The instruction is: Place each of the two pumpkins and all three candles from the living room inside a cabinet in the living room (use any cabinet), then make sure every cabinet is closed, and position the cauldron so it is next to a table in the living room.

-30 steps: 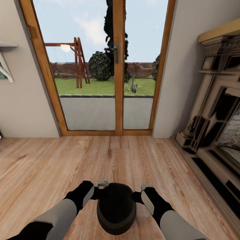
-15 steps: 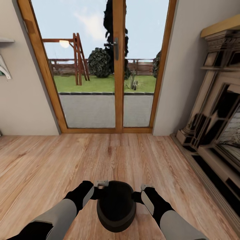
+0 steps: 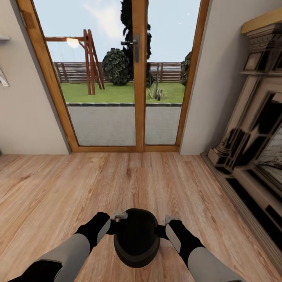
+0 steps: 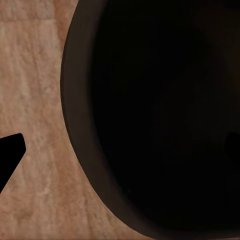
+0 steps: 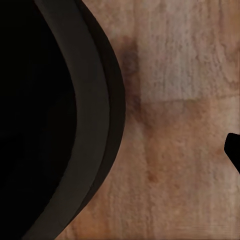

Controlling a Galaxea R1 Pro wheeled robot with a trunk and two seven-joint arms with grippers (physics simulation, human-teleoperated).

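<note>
The black, wide-mouthed cauldron (image 3: pixel 136 239) stands on the wood floor, close in front of me, between my two forearms. My left gripper (image 3: pixel 116 222) is open over its left rim and my right gripper (image 3: pixel 164 226) over its right rim. The left wrist view looks into the dark cauldron (image 4: pixel 165 115), with one black fingertip (image 4: pixel 9 155) outside the wall. In the right wrist view the cauldron's rim (image 5: pixel 90 125) curves past, and one fingertip (image 5: pixel 234 150) shows outside it over the floor. The pumpkins, candles, cabinet and table are out of view.
A wood-framed glass double door (image 3: pixel 139 78) to the garden stands straight ahead. A large carved fireplace (image 3: pixel 254 129) lines the right wall, its base reaching onto the plank floor (image 3: pixel 58 188). A plain wall (image 3: pixel 23 109) closes the left side.
The whole view has shifted: door and fireplace sit a little closer and higher-framed, so the camera moved forward. The cauldron keeps its place between both grippers.
</note>
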